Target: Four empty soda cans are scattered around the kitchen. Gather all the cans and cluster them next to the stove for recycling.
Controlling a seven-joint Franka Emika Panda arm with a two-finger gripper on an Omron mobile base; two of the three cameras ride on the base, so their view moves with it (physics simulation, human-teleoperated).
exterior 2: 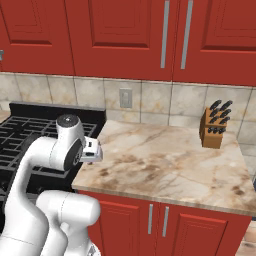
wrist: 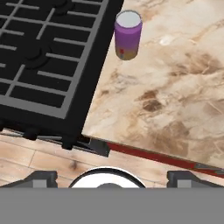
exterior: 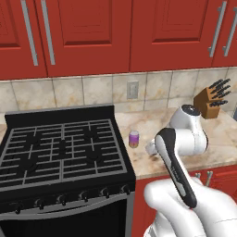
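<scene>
While our gripper (wrist: 112, 175) hangs wide open with nothing in it, above the counter's (wrist: 175, 96) front edge, we've got the purple can (wrist: 127, 35) standing upright on the marble just beside the stove (wrist: 48, 57), clear of the fingers.

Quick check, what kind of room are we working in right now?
A home kitchen, by the look of it: a black gas stove, a marble counter with a knife block, and red cabinets above.
</scene>
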